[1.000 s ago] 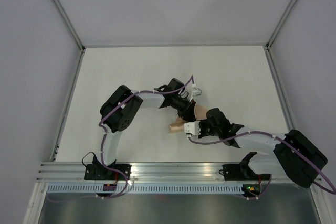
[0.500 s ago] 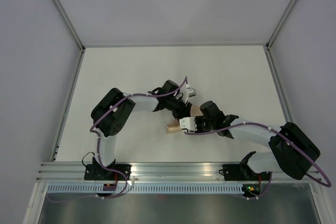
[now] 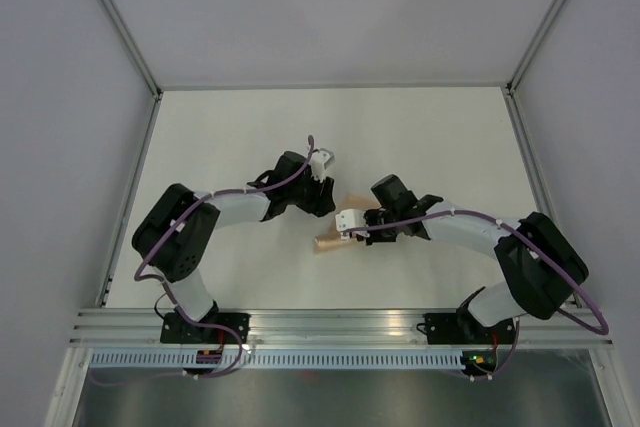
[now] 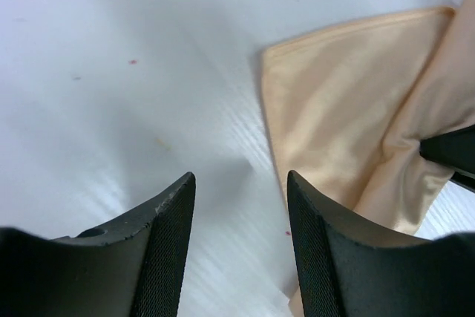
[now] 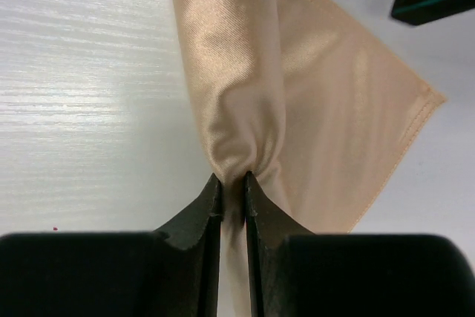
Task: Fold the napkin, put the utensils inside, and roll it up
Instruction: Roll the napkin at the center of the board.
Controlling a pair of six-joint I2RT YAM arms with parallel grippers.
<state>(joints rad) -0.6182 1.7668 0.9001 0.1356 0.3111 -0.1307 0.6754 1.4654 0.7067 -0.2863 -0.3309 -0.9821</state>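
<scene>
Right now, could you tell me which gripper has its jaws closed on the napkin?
The right gripper: its jaws pinch a bunched fold of the napkin. The left gripper has its jaws apart, holding nothing.

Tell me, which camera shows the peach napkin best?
The right wrist view: the napkin fills it, bunched where the right gripper pinches it. The left wrist view shows one flat corner; the top view shows a scrap between the arms.

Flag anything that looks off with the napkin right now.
The napkin is a loose, puckered roll pinched in the right gripper, with one corner splayed flat beside it rather than wrapped in. No utensils show in any view; they may be hidden inside.
</scene>
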